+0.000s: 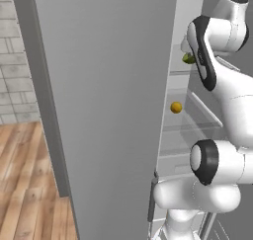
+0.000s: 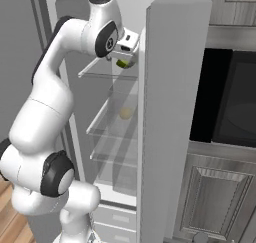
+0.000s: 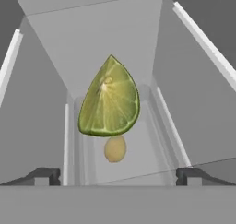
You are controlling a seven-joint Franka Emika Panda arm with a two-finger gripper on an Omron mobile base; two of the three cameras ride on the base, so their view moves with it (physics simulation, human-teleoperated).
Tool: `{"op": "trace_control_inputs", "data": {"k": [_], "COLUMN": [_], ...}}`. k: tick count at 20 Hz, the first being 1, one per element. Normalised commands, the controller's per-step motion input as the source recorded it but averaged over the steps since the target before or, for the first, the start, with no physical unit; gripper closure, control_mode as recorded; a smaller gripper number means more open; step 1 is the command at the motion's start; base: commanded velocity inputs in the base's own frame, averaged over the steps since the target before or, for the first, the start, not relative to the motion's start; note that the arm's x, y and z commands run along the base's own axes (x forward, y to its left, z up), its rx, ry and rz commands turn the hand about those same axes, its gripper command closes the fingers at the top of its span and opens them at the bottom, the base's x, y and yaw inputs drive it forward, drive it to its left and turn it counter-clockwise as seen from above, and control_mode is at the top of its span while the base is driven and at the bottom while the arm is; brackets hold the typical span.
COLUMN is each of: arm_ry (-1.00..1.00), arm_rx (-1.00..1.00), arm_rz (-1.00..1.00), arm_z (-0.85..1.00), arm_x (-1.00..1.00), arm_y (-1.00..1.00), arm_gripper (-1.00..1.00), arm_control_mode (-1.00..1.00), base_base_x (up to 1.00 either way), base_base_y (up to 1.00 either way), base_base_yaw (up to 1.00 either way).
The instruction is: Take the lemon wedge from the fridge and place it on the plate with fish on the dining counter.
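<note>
The fridge (image 1: 108,86) stands with both doors open, and my arm reaches into its white interior (image 3: 92,43). The lemon wedge (image 3: 109,103), yellow-green and glossy, lies on the upper glass shelf (image 2: 107,76). It also shows as a small green spot, the lemon wedge (image 1: 188,59) beside my forearm and the lemon wedge (image 2: 123,63) just under my hand. My gripper (image 3: 117,177) is open, its fingertips (image 3: 46,176) wide apart on either side, short of the wedge and not touching it. The plate with fish and the dining counter are out of view.
A round orange-yellow fruit (image 1: 176,107) sits on the shelf below, seen through the glass as a pale fruit (image 3: 115,148). The grey right door (image 2: 165,112) stands close beside my hand. A dark oven (image 2: 230,97) and cabinets are to the right.
</note>
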Motion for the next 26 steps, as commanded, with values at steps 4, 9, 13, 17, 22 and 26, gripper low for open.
{"op": "trace_control_inputs", "data": {"k": [4, 9, 13, 17, 22, 26], "arm_ry": [0.01, -0.11, -0.04, 0.07, 0.11, -0.12], "arm_rx": [0.0, -0.02, 0.0, 0.03, 0.05, 0.02], "arm_rz": [0.0, 0.0, 0.0, 0.0, 0.0, 0.0], "arm_z": [-0.19, -0.3, -0.03, 0.0, -0.02, 0.04], "arm_x": [0.61, 0.59, 0.71, 0.62, 0.06, -0.38], "arm_y": [0.0, 0.0, 0.0, -0.07, -0.04, 0.0], "arm_gripper": [-1.0, -1.0, -1.0, -1.0, -1.0, -1.0], "arm_control_mode": [-1.0, -1.0, -1.0, -1.0, -1.0, -1.0], "base_base_x": [0.0, 0.0, 0.0, 0.0, 0.0, 0.0], "base_base_y": [0.0, 0.0, 0.0, 0.0, 0.0, 0.0], "base_base_yaw": [0.0, 0.0, 0.0, 0.0, 0.0, 0.0]}}
